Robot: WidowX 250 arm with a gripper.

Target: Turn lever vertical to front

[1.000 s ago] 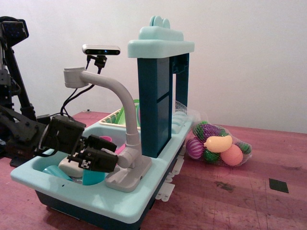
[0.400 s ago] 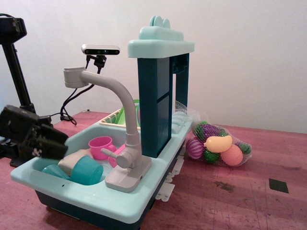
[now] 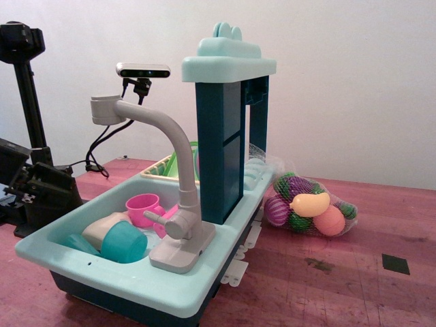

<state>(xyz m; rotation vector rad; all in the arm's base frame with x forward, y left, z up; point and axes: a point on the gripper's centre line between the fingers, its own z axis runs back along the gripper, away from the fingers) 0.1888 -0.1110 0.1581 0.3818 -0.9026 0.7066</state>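
the gripper (image 3: pixel 41 187) sits left of the sink (image 3: pixel 170 289), touching nothing, well apart from the lever (image 3: pixel 155 217); jaw opening unclear.

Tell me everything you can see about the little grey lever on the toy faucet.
The lever is a short light-grey plastic stub, the same grey as the faucet. It sticks out sideways from a round knob at the spout's foot, pointing left and slightly up over the sink basin, toward the pink cup. Nothing grips it; the gripper sits well off to the left.
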